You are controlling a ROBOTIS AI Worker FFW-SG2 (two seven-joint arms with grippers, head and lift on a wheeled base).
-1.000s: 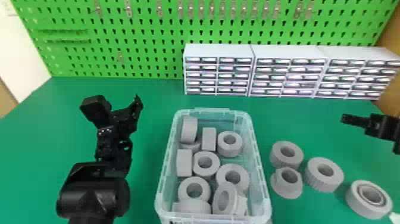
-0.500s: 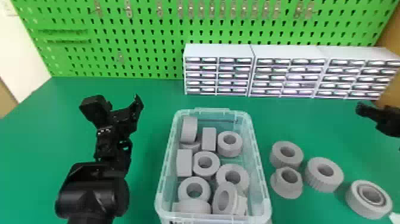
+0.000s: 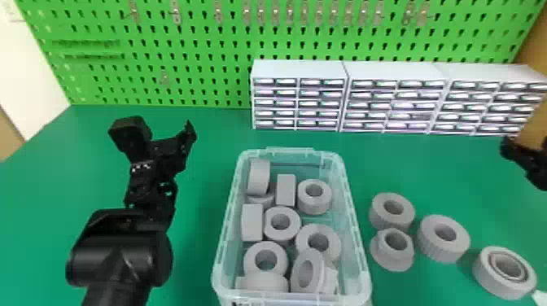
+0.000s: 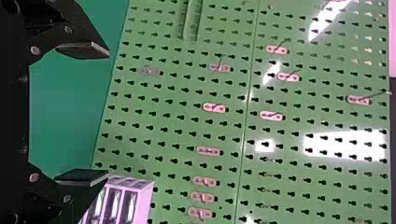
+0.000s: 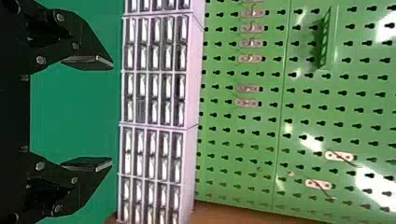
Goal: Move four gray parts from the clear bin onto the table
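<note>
Left of the clear bin, the left gripper is spread wide, empty; at the table's right, the right gripper is wide and empty too. Four gray parts sit on the table, more inside the bin.

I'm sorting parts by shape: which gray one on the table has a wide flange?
The flanged part beside the clear bin, in front of a plain ring: a collar rises from its wide brim; that ring and the other two are straight-sided.

Green pegboard, dark keyhole pattern
</note>
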